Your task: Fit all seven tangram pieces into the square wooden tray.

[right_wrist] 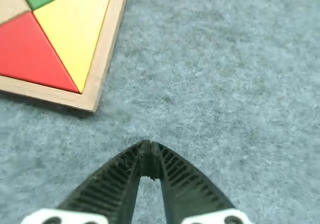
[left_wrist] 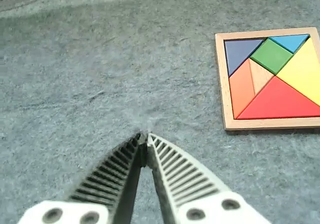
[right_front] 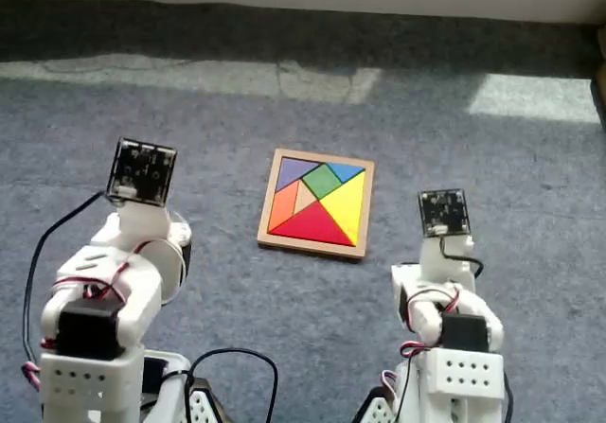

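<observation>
Square wooden tray [right_front: 309,249] lies flat on grey felt-like worktop [right_front: 189,111], slightly rotated.

All seven pieces seated inside rim, flush:
- red triangle [right_front: 312,224] along tray's near edge
- yellow triangle [right_front: 350,205] along edge on right claw's side
- green square [right_front: 323,181] toward far edge
- blue triangle [right_front: 347,170] and purple triangle [right_front: 294,170] at far corners
- orange piece [right_front: 282,205] and pale wood triangle [right_front: 303,196] on left claw's side

Left claw [left_wrist: 145,140] clenched, tips together, holding nothing, well apart from tray. Right claw [right_wrist: 147,151] clenched, holding nothing, near tray's near corner, not touching.
</observation>
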Available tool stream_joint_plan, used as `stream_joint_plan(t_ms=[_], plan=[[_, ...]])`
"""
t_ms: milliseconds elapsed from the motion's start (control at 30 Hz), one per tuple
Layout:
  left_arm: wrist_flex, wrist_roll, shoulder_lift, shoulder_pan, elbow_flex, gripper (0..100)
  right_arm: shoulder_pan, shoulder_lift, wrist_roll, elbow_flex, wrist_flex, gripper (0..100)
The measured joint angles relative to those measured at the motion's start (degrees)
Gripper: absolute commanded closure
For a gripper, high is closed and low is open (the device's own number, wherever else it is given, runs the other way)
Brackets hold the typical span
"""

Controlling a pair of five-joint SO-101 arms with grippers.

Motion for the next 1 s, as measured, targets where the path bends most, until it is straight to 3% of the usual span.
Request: stream_joint_plan(t_ms=[333,633,767,1000], plan=[[-1.8,0.0,-16.5,-2.8,22.7,99,-2.4,-25.1,-4.4,15.0,-1.5,99.5],[-5.2,0.0,-28.5,-2.9,42.2,99,-2.4,-25.3,-4.7,15.0,6.0,99.5],[-5.1,0.0,-28.6,-3.4,43.5,99,-2.4,-25.3,-4.7,15.0,12.2,99.5],[0.1,0.0,-28.6,-3.3,43.6,99,-2.4,-26.0,-4.7,15.0,13.0,99.5]])
